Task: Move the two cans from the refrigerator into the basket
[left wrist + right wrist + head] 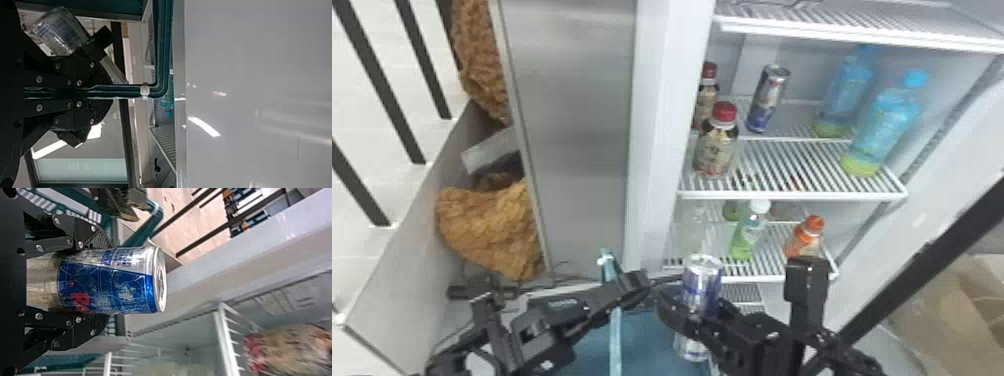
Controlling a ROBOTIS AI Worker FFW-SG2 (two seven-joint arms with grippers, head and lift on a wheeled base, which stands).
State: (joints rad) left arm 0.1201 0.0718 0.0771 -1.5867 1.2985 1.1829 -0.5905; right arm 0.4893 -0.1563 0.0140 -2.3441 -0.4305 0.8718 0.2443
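Note:
My left gripper is shut on the teal handle of the basket. In the left wrist view, the gripper pinches that handle between its fingers. Over the basket, in front of the refrigerator, my right gripper is shut on a silver-and-blue can, held top up. The right wrist view has this can between both fingers of the gripper, its top end sticking out past them. Another can stands toward the back of the refrigerator's middle shelf.
Red-capped bottles stand left of the shelved can, blue bottles to its right. Green and orange bottles are on the shelf below. The middle shelf's front edge and the refrigerator's left side wall border the opening.

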